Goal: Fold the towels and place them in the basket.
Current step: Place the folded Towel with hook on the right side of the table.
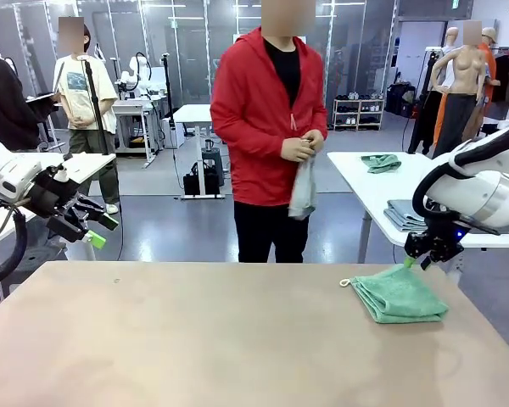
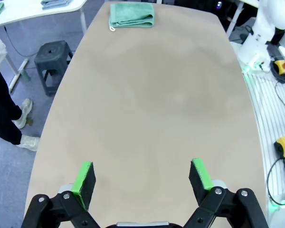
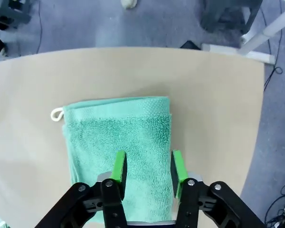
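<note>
A mint green towel [image 1: 399, 294] lies folded near the table's right edge, its cord loop [image 1: 345, 282] pointing left. My right gripper [image 1: 417, 261] hovers just above the towel's far edge. In the right wrist view the towel [image 3: 118, 133] lies under the right gripper [image 3: 147, 166], whose fingers are partly open with nothing between them. My left gripper [image 1: 102, 231] hangs wide open beyond the table's left edge; from it the towel [image 2: 131, 14] sits far across the table. A person in red at the far side holds an off-white towel [image 1: 303, 188] in both hands. The basket is partly hidden behind my right arm.
The tan table [image 1: 195, 339] is bare apart from the green towel. Behind at the right, a white side table [image 1: 365, 182] carries folded grey cloths [image 1: 405, 214] and a green cloth [image 1: 380, 161]. A dark stool [image 2: 52, 54] stands beside the table.
</note>
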### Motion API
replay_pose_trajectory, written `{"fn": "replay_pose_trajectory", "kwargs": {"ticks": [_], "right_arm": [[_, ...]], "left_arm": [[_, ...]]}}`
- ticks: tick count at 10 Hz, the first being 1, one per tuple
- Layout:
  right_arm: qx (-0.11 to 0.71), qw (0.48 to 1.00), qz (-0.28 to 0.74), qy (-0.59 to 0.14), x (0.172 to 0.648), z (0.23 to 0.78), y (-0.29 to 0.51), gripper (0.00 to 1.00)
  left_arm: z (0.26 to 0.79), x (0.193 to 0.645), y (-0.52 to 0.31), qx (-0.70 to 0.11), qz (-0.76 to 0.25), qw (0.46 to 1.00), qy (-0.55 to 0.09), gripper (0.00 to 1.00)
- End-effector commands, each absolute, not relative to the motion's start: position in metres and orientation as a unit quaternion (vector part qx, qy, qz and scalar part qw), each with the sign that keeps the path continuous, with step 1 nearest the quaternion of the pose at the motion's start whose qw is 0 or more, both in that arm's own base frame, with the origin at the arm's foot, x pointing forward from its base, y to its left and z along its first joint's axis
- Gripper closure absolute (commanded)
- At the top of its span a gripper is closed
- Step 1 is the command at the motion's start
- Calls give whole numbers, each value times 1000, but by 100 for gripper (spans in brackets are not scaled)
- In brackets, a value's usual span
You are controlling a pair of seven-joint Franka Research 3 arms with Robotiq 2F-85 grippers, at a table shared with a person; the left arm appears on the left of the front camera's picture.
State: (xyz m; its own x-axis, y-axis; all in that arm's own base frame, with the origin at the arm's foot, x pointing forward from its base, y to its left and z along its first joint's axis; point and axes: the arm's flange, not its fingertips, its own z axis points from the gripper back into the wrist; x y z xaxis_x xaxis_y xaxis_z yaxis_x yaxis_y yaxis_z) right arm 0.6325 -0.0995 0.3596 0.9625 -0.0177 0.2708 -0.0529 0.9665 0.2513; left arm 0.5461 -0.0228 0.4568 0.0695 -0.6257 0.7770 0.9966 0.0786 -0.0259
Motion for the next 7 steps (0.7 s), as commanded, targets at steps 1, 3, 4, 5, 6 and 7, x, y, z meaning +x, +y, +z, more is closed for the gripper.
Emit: {"fn": "replay_pose_trajectory", "kwargs": {"ticks": [1, 3, 4, 5, 6, 7], "right_arm": [[111, 984, -12, -140, 603, 386, -78, 14], [75, 985, -55, -147, 536, 455, -31, 14], [76, 982, -42, -165, 501, 484, -14, 14], [70, 982, -20, -174, 469, 503, -4, 14], [79, 981, -13, -175, 441, 516, 2, 14], [76, 982, 8, -172, 417, 523, 7, 14]], "left_arm": [[457, 546, -23, -300, -610, 666, -307, 0], [457, 546, -23, -300, -610, 666, -307, 0], [457, 546, -23, -300, -610, 666, -307, 0], [457, 546, -23, -300, -610, 666, -307, 0], [457, 546, -23, -300, -610, 666, -307, 0], [457, 546, -23, -300, -610, 666, -307, 0]]}}
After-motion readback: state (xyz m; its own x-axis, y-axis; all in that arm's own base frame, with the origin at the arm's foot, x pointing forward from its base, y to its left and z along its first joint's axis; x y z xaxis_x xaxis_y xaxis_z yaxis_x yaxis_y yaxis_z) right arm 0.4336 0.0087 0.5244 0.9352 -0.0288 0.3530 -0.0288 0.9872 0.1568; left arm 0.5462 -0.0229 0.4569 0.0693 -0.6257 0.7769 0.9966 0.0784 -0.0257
